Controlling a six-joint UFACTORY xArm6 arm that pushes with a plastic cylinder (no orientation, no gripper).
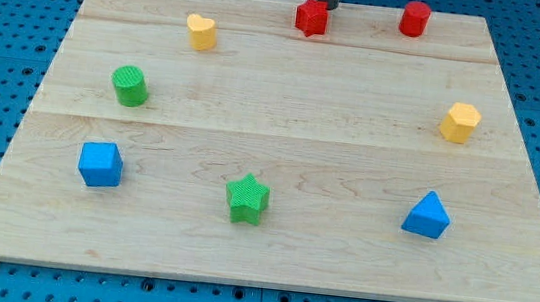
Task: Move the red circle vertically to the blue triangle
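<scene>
Red and cylindrical, the red circle is sitting near the wooden board's top edge, toward its top-right corner, upright and touching nothing. It is looking like a small, light, rigid block that should be sliding easily on the smooth wood; being round, it may be rolling off the rod's line if pushed off-centre, so contact is probably best made squarely on its far side, at the top. The blue triangle is lying well below it, near the bottom-right corner, slightly further right.

The arm is carrying no gripper, so nothing is opening or closing and nothing is being held; the tip is hanging at the top edge, just beside or touching the red star, which cannot be told, and well apart from the red circle.

Outward, a yellow hexagon is sitting by the right edge, a yellow heart upper left, a green cylinder and blue cube along the left, and a green star near the bottom edge.
</scene>
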